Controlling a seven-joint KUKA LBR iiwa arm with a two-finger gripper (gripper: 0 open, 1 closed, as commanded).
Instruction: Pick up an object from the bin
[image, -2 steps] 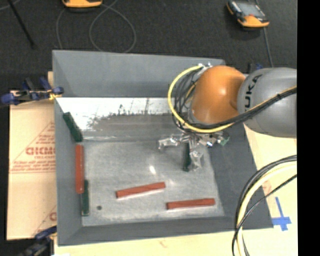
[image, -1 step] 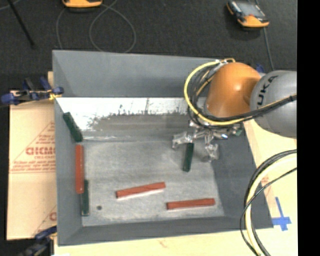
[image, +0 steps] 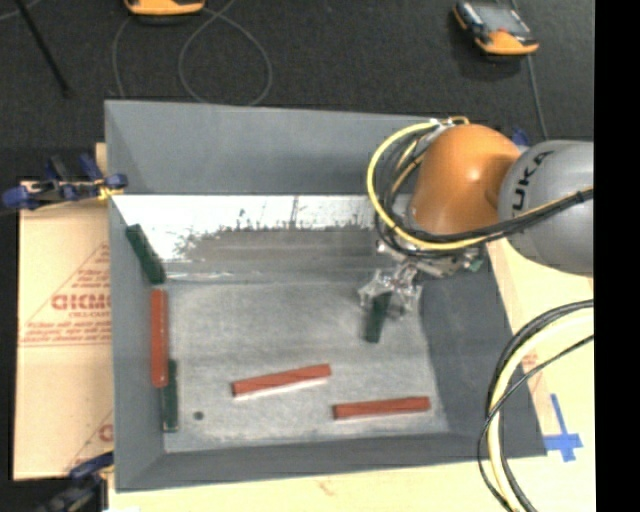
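Camera view, first speaker: Where is the arm, and what is its tool doing?

Second speaker: The arm comes in from the right, with a rounded orange cover on its wrist and yellow cables looped round it. The gripper points down into the right half of the grey metal bin, nearer the back wall than the front. Its fingers stand narrow, pinched on the upper end of a short dark green stick. The stick hangs tilted below the fingertips, its lower end toward the bin floor; whether that end touches the floor cannot be told.

First speaker: What else lies in the bin?

Second speaker: Five more sticks, all flat on the floor and well apart from the gripper. A red stick with a pale edge lies near the middle front, slightly slanted. A plain red stick lies at the front right, below the gripper. Along the left wall run a green stick at the back, a red upright stick in the middle, and a green stick at the front just beside the red one's lower end.
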